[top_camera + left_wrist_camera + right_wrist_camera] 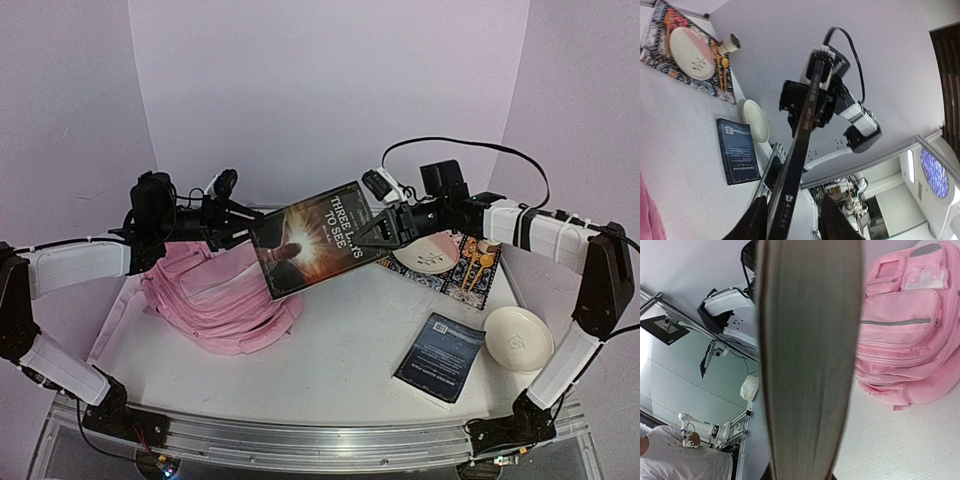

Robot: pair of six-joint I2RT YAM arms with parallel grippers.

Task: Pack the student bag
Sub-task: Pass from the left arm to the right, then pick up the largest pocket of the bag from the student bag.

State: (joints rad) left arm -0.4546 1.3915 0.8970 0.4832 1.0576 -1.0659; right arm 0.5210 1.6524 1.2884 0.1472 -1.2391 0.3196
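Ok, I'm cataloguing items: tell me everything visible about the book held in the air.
The book is a thick paperback, dark cover with an orange glow and the white title THREE DAYS TO SEE. It hangs above the table, cover to the top camera, right end higher. The right gripper clamps its left edge; the left gripper flanks its right edge, one finger standing clear.

On my feed the white table (340, 330) carries the pink student bag (215, 300) slumped at left, a dark blue book (440, 357) flat at right, a white plate (517, 338) just beside it, and a patterned mat (447, 277) behind.
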